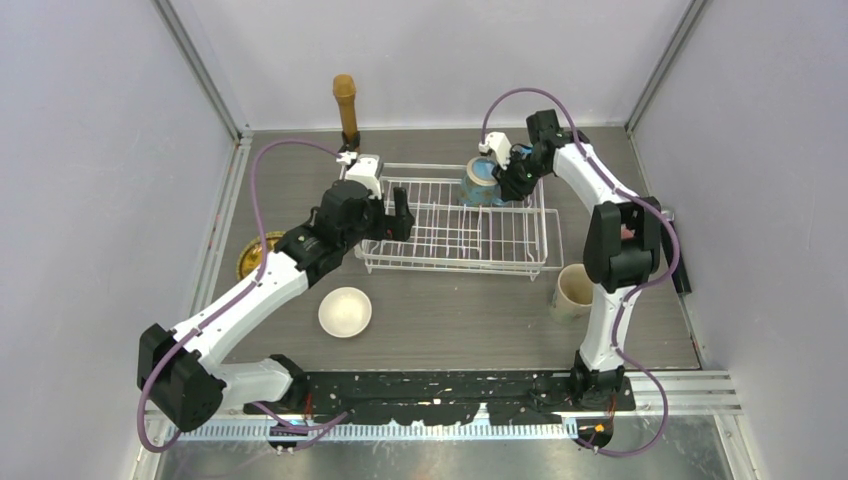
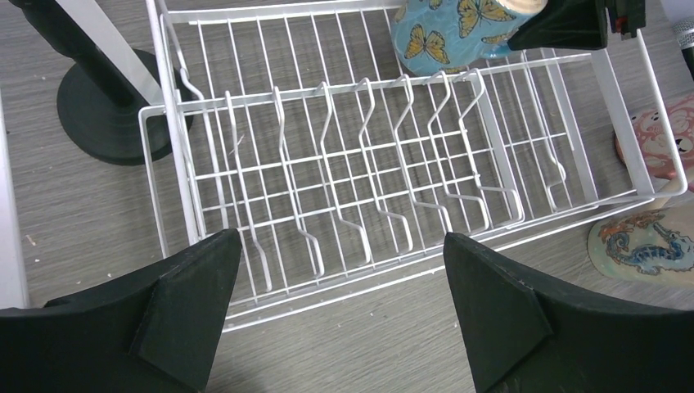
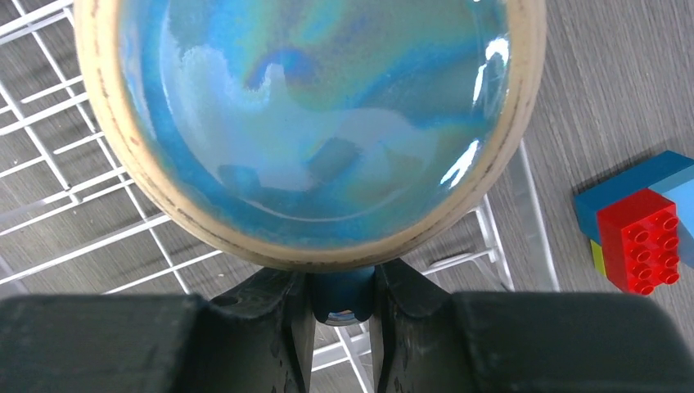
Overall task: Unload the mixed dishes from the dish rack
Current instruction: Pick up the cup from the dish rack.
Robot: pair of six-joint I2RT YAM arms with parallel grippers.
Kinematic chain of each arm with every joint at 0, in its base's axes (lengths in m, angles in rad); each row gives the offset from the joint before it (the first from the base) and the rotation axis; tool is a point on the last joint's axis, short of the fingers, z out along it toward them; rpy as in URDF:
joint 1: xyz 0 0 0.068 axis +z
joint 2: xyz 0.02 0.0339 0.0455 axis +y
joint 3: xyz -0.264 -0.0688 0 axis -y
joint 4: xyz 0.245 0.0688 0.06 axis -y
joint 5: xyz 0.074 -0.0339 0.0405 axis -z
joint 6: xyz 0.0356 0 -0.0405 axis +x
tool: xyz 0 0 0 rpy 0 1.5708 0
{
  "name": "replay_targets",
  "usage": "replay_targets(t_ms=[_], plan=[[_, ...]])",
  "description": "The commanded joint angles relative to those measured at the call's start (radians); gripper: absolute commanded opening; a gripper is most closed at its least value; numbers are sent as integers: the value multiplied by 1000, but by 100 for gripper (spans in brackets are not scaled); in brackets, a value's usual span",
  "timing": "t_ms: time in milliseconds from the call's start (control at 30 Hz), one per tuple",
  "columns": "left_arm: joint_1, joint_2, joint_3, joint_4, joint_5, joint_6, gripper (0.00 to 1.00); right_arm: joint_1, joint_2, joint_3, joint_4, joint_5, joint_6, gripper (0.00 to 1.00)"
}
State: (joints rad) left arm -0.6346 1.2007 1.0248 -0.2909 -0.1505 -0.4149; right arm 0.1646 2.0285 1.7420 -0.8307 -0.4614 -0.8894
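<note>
Left gripper [image 2: 342, 246]: released, nothing between the jaws; hangs over the left end of the dish rack [image 1: 450, 268].
Near table: white bowl [image 1: 345, 311] is out, just in front of the rack's left half. Cream mug [image 1: 573, 290] is out, off the rack's near-right corner.
Left side: one golden plate [image 1: 255, 258] on the table beside the rack, partly under the left arm. Can't find the second plate in any view.
Right side: pink mug [image 2: 659, 139] sits on the table just past the rack's right end.
Rack: plate slots all bare in the left wrist view.
Far corner: blue butterfly mug [image 3: 311, 123] is the only dish at the rack, in its far-right corner. Can't tell if it's lifted off the wires.
Right gripper [image 3: 342, 282]: clenched on that mug's handle.
Non-task: blue-and-red block [image 3: 642, 221] on the table next to the mug; brown stick [image 1: 345, 100] behind the rack.
Progress: looks nearly done; the blue mug is the last piece to come out.
</note>
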Motion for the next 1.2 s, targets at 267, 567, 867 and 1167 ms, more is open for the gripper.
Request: replay_targets(t_ms=[267, 567, 867, 1167], plan=[[2, -34, 15, 14, -9, -23, 99, 52, -311, -147, 146, -59, -17, 1], [3, -61, -1, 12, -8, -33, 99, 58, -428, -246, 299, -119, 158, 1], [3, -105, -40, 46, 13, -5, 99, 58, -513, -303, 602, -196, 632, 1], [3, -227, -199, 263, 80, 50, 99, 55, -585, -426, 1089, -135, 1543, 1]])
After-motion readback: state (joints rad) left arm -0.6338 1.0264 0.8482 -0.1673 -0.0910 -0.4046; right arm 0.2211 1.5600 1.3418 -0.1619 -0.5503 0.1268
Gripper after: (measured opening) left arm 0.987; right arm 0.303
